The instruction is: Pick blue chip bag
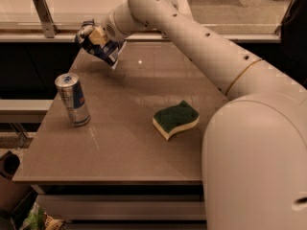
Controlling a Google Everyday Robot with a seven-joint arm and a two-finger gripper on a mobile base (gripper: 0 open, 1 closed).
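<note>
The blue chip bag (101, 51) is a crumpled dark-blue foil bag with a white panel. It hangs in the air above the far left part of the table, clear of the surface. My gripper (92, 34) is at the far left end of the arm and is shut on the bag's top end. The white arm reaches across from the lower right.
A blue-and-silver drink can (73, 99) stands upright near the brown table's (120, 147) left edge. A green-and-yellow sponge (175, 119) lies mid-table to the right. A glass rail with a metal post (44, 16) runs behind the table. The table's front edge is close to me.
</note>
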